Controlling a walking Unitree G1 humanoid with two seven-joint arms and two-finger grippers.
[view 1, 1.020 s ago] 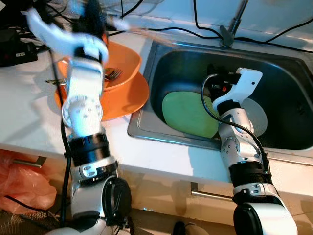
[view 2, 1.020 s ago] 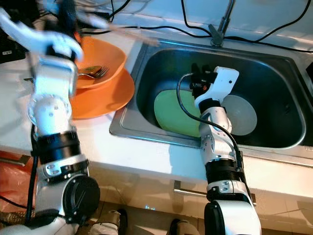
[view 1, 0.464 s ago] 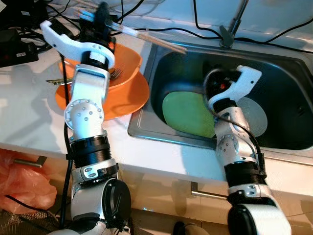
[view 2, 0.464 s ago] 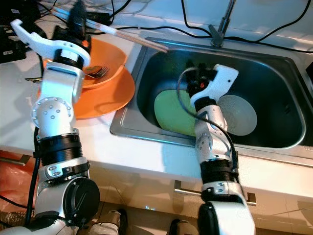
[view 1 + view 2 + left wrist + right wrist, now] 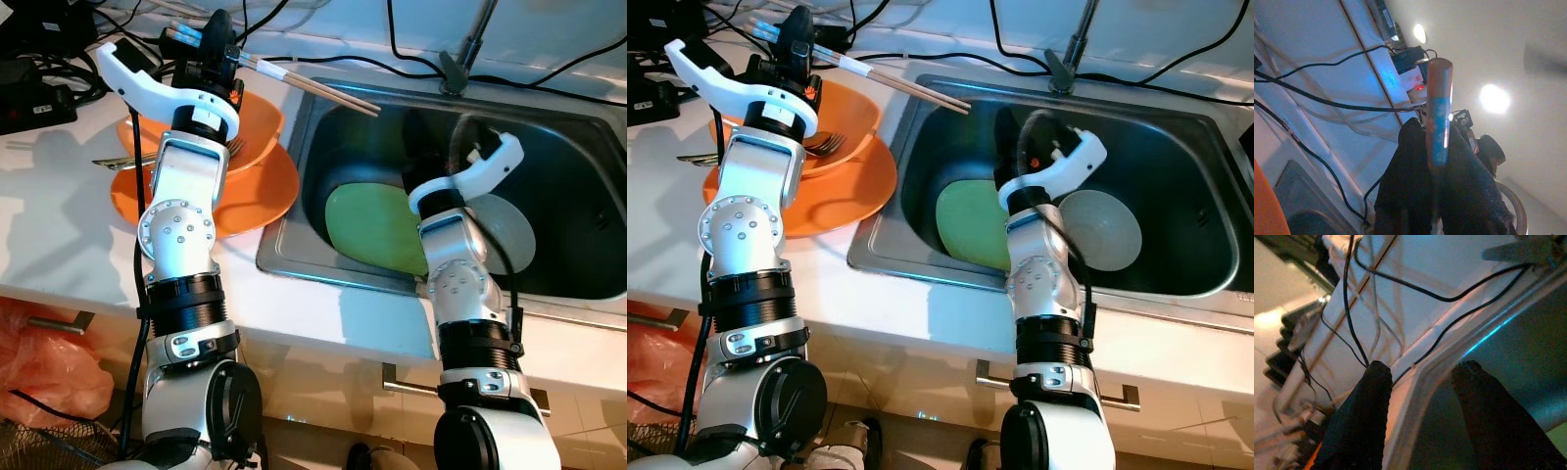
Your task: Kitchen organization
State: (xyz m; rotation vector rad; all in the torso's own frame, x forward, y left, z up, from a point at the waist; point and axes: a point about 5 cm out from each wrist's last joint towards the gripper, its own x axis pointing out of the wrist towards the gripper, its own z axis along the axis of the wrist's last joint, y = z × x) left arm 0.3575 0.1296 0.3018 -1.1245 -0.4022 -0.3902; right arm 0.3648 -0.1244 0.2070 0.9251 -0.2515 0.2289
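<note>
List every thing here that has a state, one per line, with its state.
left gripper: raised over the orange bowl, shut on chopsticks
chopsticks: held, tips out over the sink
right gripper: open, empty
orange bowl: on orange plate, fork inside
green plate: lying in sink

bench (image 5: pixel 59 245): white, sink (image 5: pixel 568 127) set into it | orange plate (image 5: pixel 260 201) on bench, orange bowl (image 5: pixel 257 127) on plate | black cables (image 5: pixel 323 61) along the back | black box (image 5: pixel 29 93) at far left
</note>
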